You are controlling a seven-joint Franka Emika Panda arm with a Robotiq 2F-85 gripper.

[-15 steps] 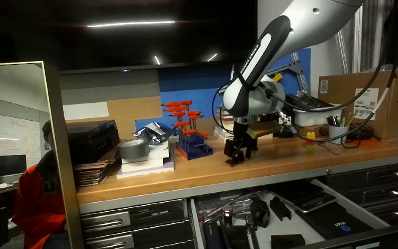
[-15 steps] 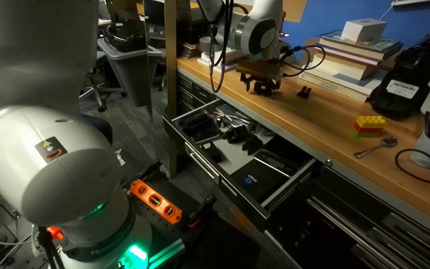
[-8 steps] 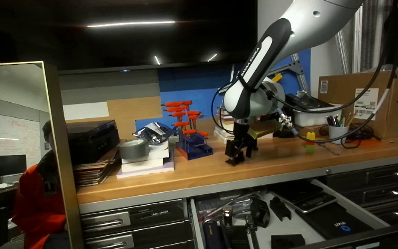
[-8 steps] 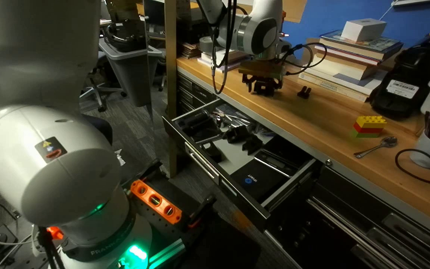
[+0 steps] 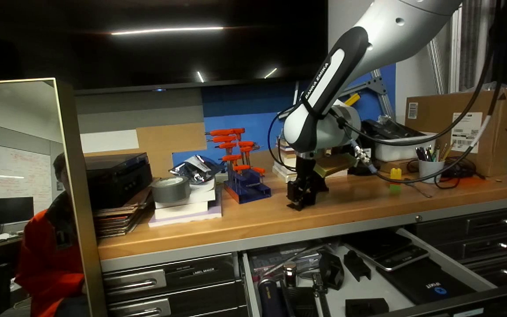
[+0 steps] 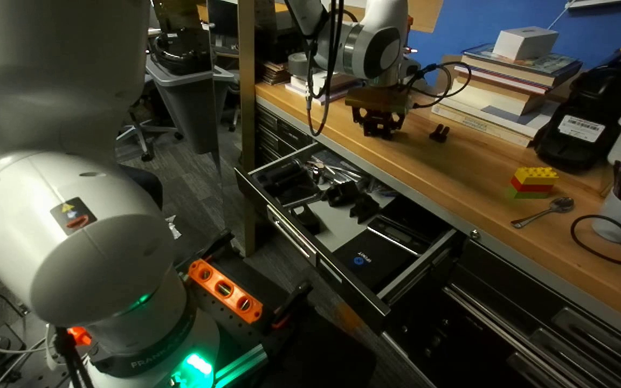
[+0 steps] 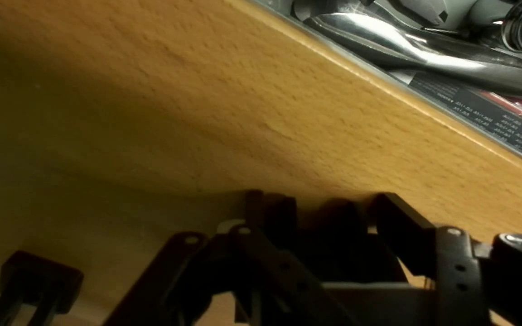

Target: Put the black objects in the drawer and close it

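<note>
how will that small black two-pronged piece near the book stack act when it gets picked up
The black two-pronged piece is probably stiff: its prongs look straight, without sag. Its blocky base on the wooden worktop suggests it won't roll. Compact rather than tall, it seems unlikely to tip.

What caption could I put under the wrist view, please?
Fingers flanking one black object on the wooden benchtop, contact too dark to judge; a second black object lies apart, lower left.
</note>
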